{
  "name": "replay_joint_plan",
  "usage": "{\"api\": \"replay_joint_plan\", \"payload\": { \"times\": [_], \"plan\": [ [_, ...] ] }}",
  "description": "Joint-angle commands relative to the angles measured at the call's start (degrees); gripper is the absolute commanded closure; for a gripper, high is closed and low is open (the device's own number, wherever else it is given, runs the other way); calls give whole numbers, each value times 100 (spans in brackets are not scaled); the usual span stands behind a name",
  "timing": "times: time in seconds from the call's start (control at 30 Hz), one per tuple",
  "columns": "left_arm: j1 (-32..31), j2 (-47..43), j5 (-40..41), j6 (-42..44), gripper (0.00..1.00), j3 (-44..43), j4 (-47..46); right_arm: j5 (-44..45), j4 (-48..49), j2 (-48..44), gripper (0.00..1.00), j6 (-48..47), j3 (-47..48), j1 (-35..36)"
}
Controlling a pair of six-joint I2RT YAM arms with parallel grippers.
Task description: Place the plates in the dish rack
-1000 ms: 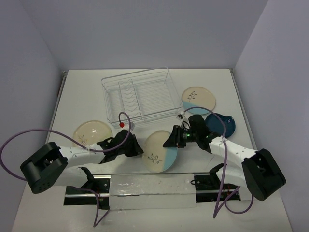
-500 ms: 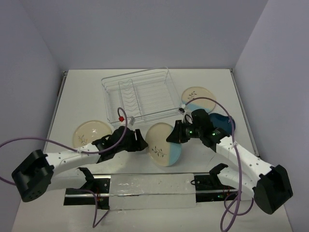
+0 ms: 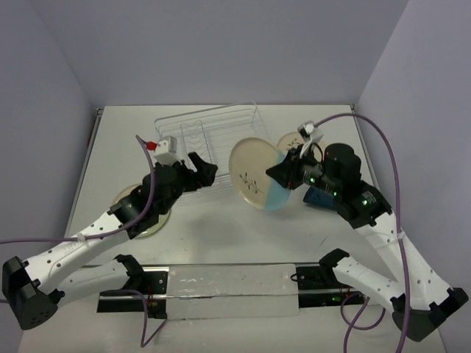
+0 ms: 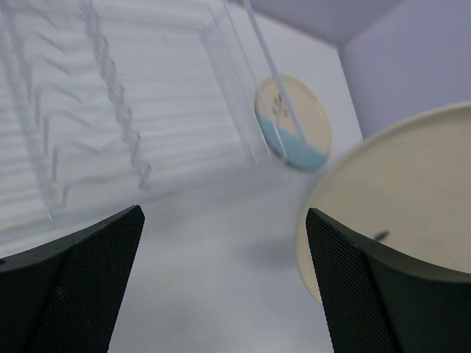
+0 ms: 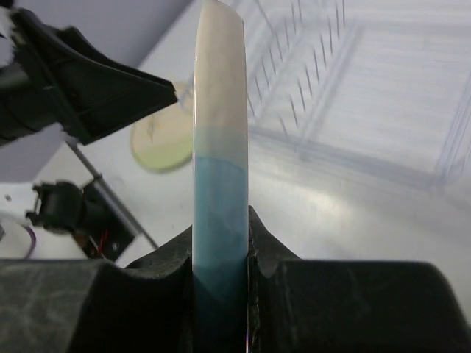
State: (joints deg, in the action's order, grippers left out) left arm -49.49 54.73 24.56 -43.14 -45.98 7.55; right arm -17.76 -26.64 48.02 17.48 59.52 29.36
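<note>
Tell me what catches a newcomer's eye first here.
A cream-and-blue plate hangs tilted in mid-air at centre, its blue edge clamped in the jaws of the right gripper, by the dish rack's right end. Opposite, the left gripper hangs near the rack's front, jaws wide and empty.

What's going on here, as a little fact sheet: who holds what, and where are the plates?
Right pincer: shut on the cream-and-blue plate, held on edge above the table near the dish rack
Left pincer: open, empty
Dish rack: no plates in it
On the table: second cream-and-blue plate, mostly cream plate, dark blue plate
</note>
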Motion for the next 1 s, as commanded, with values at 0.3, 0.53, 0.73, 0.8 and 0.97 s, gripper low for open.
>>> {"api": "replay_joint_plan", "payload": {
  "times": [0.3, 0.53, 0.73, 0.8, 0.97],
  "plan": [
    [3169, 421, -544, -55, 1, -1258, 675, -39, 1241, 2923, 100, -2606, 3911, -138],
    [4399, 199, -862, -112, 1, -1087, 486, -2247, 1188, 4597, 100, -5125, 5273, -170],
    [4900, 389, -1452, -150, 1, -783, 230, -3368, 1182, 5409, 100, -7145, 5722, -168],
    [5118, 509, -1653, -222, 1, -743, 247, -3535, 1159, 5655, 100, -7230, 6037, -170],
    [5347, 600, -1741, -298, 1, -570, 159, -4110, 1152, 6239, 100, -7540, 6519, -159]
  ]
}}
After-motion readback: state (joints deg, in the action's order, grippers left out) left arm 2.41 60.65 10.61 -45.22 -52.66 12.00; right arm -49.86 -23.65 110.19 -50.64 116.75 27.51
